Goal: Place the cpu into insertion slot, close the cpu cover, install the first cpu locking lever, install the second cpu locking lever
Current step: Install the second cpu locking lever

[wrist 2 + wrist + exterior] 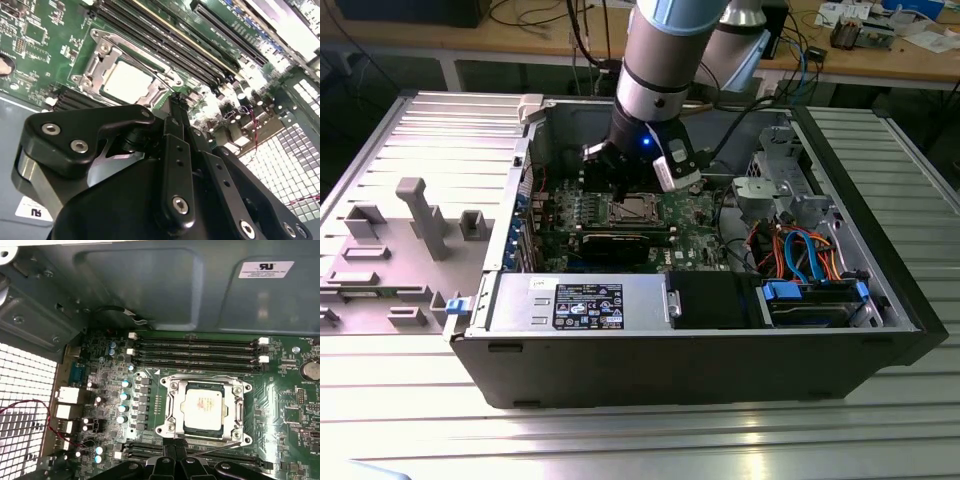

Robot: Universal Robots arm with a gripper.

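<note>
Nearest the lens in the second wrist view, the black gripper (176,100), fingers pinched together on nothing, tips just beside the insertion slot (90,70). Seated in that socket, the cpu (202,406), pale metal top showing through the cpu cover (172,405), lying flat around it. A thin locking lever (216,449) slanting along the socket's near edge. All on the green motherboard (695,215) inside the open computer case (720,350).
</note>
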